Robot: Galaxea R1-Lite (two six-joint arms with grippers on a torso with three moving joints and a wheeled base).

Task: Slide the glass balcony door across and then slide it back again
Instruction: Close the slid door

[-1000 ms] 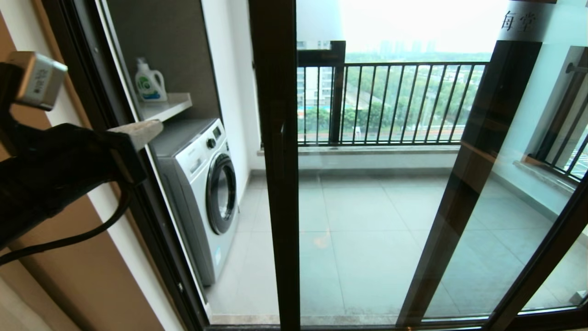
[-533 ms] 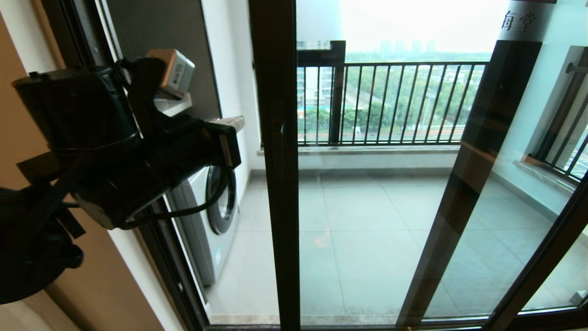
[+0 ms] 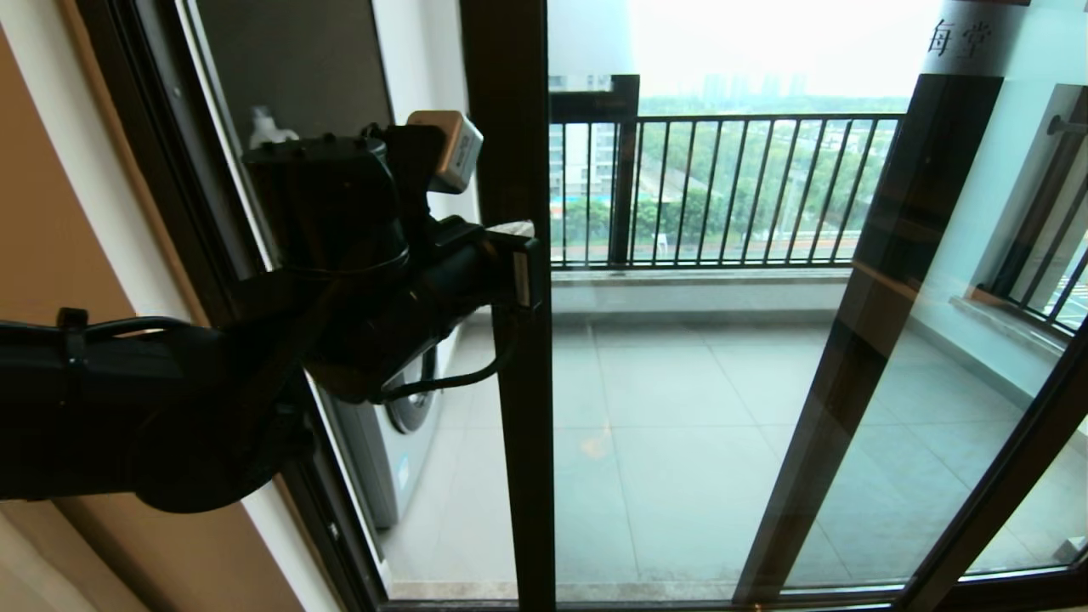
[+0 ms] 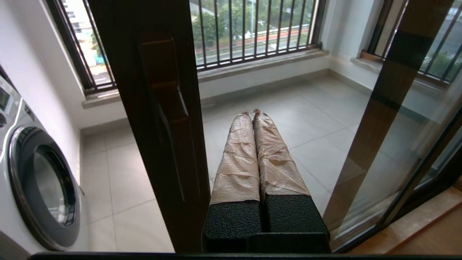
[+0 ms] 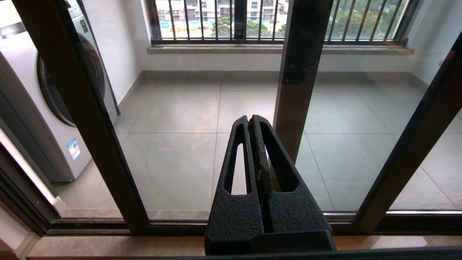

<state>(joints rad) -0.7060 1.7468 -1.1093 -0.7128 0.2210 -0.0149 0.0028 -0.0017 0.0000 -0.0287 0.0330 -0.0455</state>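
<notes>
Balcony tiles lie behind the glass balcony door (image 3: 510, 408), beside the closed, empty left pincer (image 4: 252, 115).

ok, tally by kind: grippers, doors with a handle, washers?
Grippers: 2 (left gripper by the handle, right gripper, both shut)
Door with handle: 1
Washer: 1
Total: 4

occluded: washing machine (image 3: 399, 476) behind left arm | cropped: glass balcony door (image 3: 680, 408) top edge
</notes>
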